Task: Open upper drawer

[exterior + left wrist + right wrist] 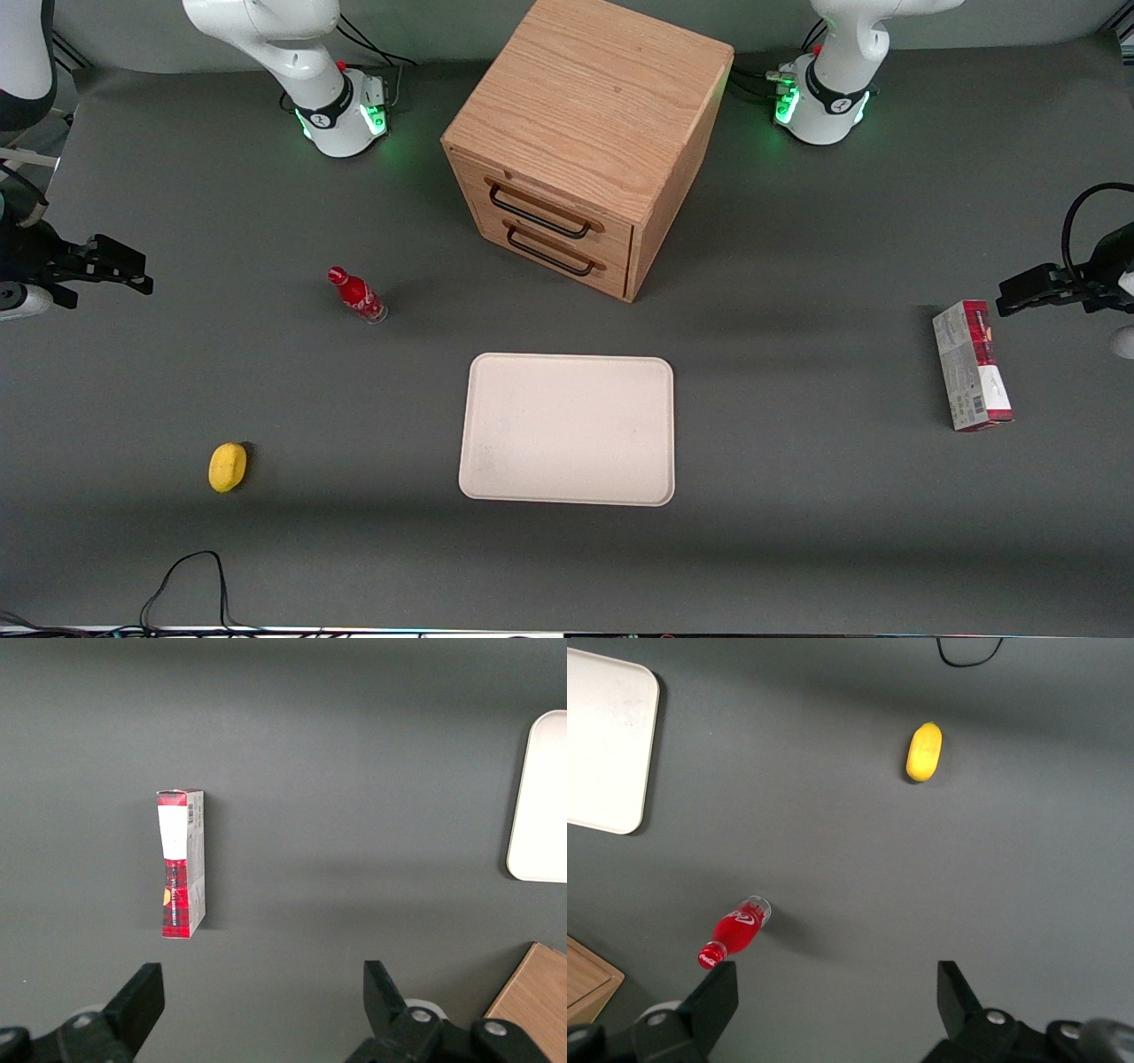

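The light oak cabinet (pixel 589 115) stands at the back middle of the table. Its upper drawer (pixel 554 211) is closed, with a thin black wire handle (pixel 539 211). The matching bottom drawer (pixel 554 252) sits below it, also closed. My right gripper (pixel 115 263) hovers high at the working arm's end of the table, well away from the cabinet. It is open and empty. In the right wrist view the gripper (pixel 837 988) is wide apart above bare mat, and a corner of the cabinet (pixel 589 979) shows.
A red bottle (pixel 357 295) (pixel 735 930) stands between the gripper and the cabinet. A yellow lemon (pixel 228 466) (pixel 924 751) lies nearer the camera. A white tray (pixel 567 430) (pixel 607 740) lies in front of the cabinet. A red and grey box (pixel 972 365) (pixel 182 864) lies toward the parked arm's end.
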You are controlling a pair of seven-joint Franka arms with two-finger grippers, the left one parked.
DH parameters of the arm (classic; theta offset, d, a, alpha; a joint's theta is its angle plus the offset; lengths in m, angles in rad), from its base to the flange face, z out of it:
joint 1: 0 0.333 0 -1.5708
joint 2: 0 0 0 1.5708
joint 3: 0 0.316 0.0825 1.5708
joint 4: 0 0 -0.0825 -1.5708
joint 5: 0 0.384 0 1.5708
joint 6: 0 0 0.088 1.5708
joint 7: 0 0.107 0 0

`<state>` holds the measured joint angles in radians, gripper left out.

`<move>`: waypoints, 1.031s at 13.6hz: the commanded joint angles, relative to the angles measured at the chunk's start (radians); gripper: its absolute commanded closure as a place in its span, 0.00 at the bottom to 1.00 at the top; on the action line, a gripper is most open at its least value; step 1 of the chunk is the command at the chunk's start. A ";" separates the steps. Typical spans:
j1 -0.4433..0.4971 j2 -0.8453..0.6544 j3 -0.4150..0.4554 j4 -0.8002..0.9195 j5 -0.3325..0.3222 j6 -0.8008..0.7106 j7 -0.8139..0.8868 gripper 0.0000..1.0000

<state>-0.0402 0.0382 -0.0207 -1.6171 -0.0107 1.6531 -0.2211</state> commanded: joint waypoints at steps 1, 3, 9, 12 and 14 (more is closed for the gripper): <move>0.008 -0.008 -0.002 0.006 -0.009 -0.022 0.029 0.00; 0.008 -0.008 -0.002 0.008 -0.009 -0.022 0.028 0.00; 0.013 0.008 0.010 0.019 0.020 -0.056 0.026 0.00; 0.103 0.032 0.019 0.051 0.035 -0.058 0.026 0.00; 0.196 0.075 0.019 0.095 0.037 -0.056 0.026 0.00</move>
<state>0.0726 0.0599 -0.0001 -1.5986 0.0157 1.6208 -0.2183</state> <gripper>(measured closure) 0.000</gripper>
